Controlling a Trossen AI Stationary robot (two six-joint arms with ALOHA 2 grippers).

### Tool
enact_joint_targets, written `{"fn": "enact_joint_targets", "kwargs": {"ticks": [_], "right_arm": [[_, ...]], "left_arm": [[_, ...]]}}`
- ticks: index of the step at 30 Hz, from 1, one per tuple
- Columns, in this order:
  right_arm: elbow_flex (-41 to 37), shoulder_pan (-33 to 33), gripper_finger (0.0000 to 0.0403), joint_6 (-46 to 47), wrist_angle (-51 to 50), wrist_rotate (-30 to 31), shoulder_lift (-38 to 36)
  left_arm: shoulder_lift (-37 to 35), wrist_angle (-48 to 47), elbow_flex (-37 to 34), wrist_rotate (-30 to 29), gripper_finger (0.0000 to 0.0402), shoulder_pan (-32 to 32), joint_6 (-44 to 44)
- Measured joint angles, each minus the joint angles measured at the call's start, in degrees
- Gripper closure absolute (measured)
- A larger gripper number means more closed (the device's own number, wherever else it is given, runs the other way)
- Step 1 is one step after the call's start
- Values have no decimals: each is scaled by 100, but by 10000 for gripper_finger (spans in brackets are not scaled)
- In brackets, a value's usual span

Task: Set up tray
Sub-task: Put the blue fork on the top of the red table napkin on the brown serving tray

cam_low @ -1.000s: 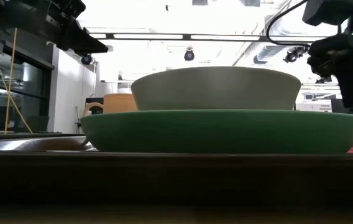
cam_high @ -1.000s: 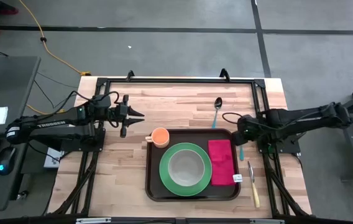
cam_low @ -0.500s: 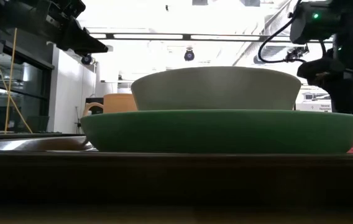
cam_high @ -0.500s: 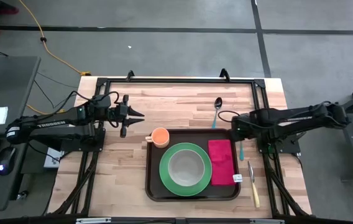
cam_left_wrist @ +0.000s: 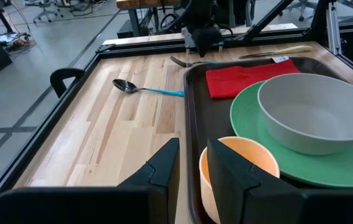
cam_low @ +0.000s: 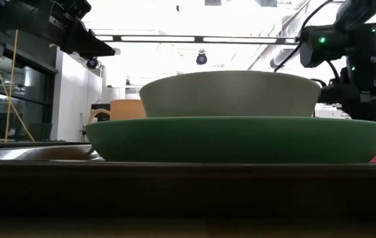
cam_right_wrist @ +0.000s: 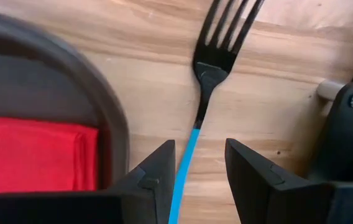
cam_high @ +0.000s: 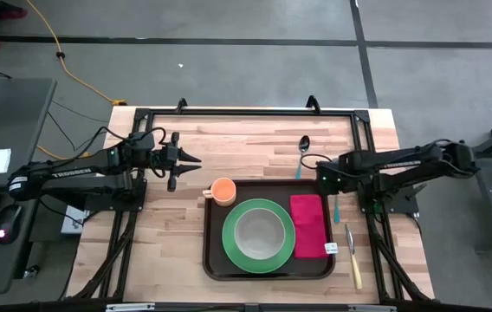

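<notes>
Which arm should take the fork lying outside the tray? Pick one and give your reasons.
Right. The right gripper hangs directly over the fork, jaws open on either side of its blue handle, beside the tray. The left gripper waits across the table near the orange cup.

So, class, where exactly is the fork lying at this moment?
In the high view the fork lies on the bare wood on the right side, just outside the tray edge beside the red napkin. The right end effector hovers over its blue handle.

One tray, plate, bowl, cup, napkin, spoon, fork, knife.
</notes>
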Motion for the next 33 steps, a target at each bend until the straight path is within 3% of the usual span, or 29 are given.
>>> {"fn": "enact_joint_targets", "kwargs": {"ticks": [7,33], "right_arm": [[-22,-220,284,0,36,78,325],[-855,-680,284,-129,1159,-130,294]], "left_arm": [[0,1,0,3,289,1,0],[0,7,0,4,289,0,-3]]}}
